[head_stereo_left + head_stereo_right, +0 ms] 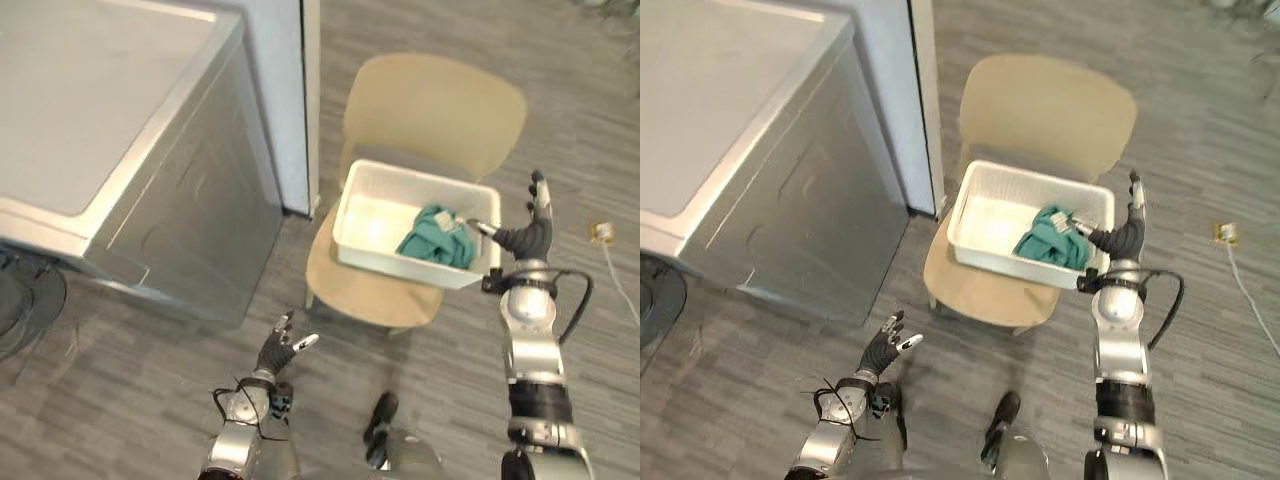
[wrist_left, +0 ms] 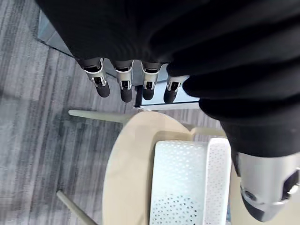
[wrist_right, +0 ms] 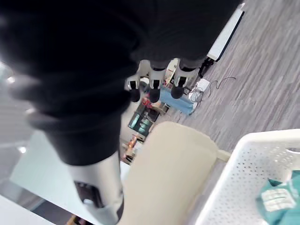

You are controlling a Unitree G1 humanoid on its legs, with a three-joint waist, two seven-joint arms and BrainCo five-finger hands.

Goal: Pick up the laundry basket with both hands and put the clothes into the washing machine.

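The right hand (image 1: 532, 232) stands with straight, spread fingers pointing up and the thumb reaching toward the near right end of the white perforated plastic laundry basket (image 1: 420, 182); it holds nothing, and whether the thumb touches the rim cannot be told. The left hand (image 1: 280, 350) hangs low in front of the chair, fingers relaxed and apart, also holding nothing, well short of the basket's left end. The right hand is therefore much the nearer; the left has to travel forward and up to the opposite short side before any lift with both hands.

The basket's long axis runs across the robot's front, left to right, its right end a little nearer the robot; it sits on the round seat of the beige moulded chair (image 1: 430, 105). Inside it a crumpled teal garment (image 1: 438, 238) lies in the right half, with a pale label showing; the left half is bare.

The silver-grey box-shaped washing machine (image 1: 100, 120) stands to the left of the chair, its flat top apparently closed; the basket must swing leftward to reach it.
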